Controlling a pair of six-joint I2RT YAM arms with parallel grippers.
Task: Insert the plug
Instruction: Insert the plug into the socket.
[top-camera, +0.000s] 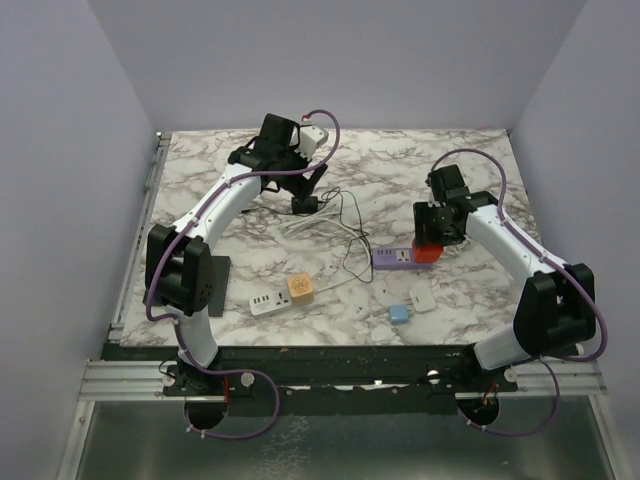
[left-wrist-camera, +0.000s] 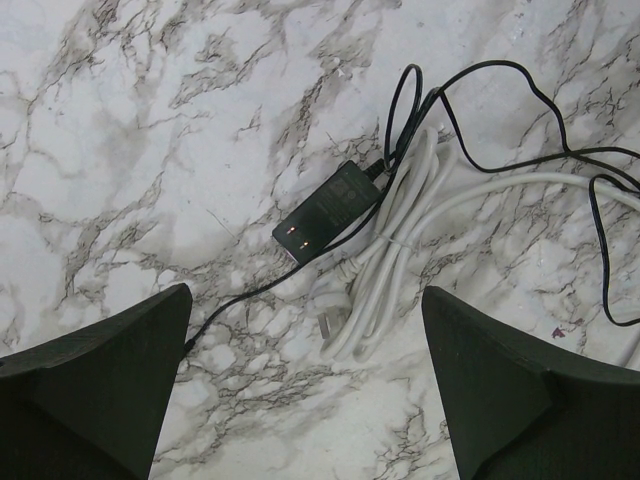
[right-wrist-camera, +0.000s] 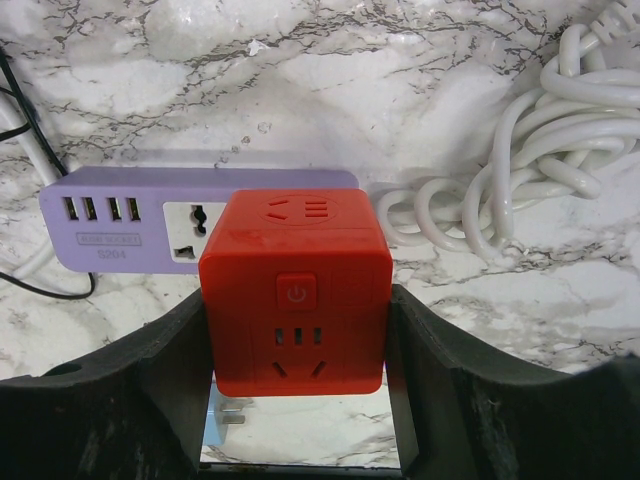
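Now: approach step; insertion not yet done.
Right gripper (right-wrist-camera: 296, 312): pinching red cube (right-wrist-camera: 300, 230) by its sides.
Cube: near right edge, overlapping purple strip (right-wrist-camera: 130, 215); contact unclear.
Left gripper (left-wrist-camera: 305, 292): spread above black adapter (left-wrist-camera: 330, 205), toward far edge.
Next: align cube with strip socket (right-wrist-camera: 195, 232), press home.

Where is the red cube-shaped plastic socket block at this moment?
The red cube is held in the right gripper, right of centre in the top view, beside the purple power strip.
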